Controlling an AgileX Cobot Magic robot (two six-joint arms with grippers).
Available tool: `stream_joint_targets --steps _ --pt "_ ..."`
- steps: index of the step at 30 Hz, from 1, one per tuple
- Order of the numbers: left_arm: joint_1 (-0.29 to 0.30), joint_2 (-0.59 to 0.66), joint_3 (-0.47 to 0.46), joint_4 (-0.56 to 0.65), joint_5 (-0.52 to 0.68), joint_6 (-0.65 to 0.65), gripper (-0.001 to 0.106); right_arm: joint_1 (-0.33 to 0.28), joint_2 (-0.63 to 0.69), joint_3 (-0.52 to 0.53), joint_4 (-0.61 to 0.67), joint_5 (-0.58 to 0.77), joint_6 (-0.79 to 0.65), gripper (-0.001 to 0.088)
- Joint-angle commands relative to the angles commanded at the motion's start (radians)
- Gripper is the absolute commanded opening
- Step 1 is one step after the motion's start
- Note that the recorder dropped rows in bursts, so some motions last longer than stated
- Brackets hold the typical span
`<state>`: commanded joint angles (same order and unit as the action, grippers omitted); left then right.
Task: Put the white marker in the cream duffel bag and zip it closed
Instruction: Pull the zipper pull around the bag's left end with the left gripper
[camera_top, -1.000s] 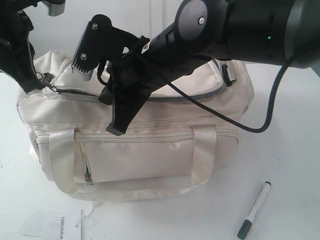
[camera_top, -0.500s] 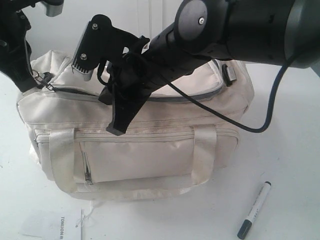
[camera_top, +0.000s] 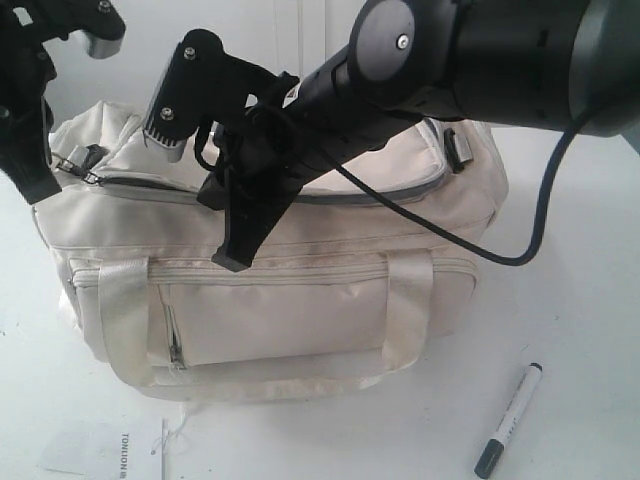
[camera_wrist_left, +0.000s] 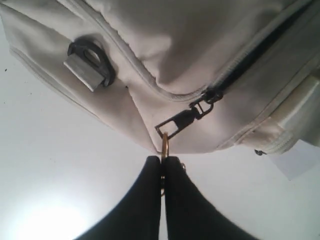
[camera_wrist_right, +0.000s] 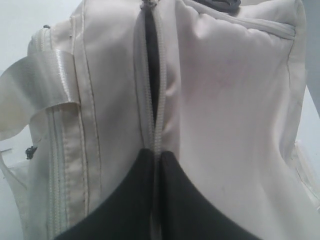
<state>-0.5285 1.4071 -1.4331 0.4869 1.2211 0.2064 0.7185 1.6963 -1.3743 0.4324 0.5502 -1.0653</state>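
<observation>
White marker (camera_top: 508, 420): flat on table (camera_top: 585, 300), toward near right corner, well apart from cream duffel bag (camera_top: 300, 310); not packed.
Top zipper: dark gap showing.
Left end effector (camera_wrist_left: 162, 165): clamped on zipper pull (camera_wrist_left: 182, 120) ring.
Right end effector (camera_wrist_right: 156, 156): closed at zipper seam.
Outstanding: insertion, zipping.

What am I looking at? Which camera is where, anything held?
It is a robot with two black arms, each ending in a two-finger gripper. The wide picture comes from a camera off the arms; the other two from cameras on the wrists. On the white table sit the cream duffel bag, the white marker, not yet in the bag, and a paper tag. The left gripper is shut on the ring of the zipper pull at the bag's end. The right gripper is shut, tips against the bag's top by the partly open zip; whether it pinches fabric is unclear.
</observation>
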Motion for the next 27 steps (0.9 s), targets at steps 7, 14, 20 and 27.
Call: stream_joint_targets --steps 7,14,20,27 --pt "0.0 0.0 0.012 0.009 0.0 -0.015 0.0 0.0 0.0 0.0 0.0 0.0 0.0 0.0" --pt "0.0 0.0 0.012 0.018 0.0 -0.015 0.0 0.0 0.0 0.0 0.0 -0.002 0.0 0.0" --pt "0.019 0.0 0.012 0.014 -0.019 -0.015 0.0 0.0 0.0 0.0 0.0 -0.002 0.0 0.0" --pt "0.019 0.0 0.012 0.012 -0.062 -0.008 0.0 0.0 0.0 0.0 0.0 0.0 0.0 0.0"
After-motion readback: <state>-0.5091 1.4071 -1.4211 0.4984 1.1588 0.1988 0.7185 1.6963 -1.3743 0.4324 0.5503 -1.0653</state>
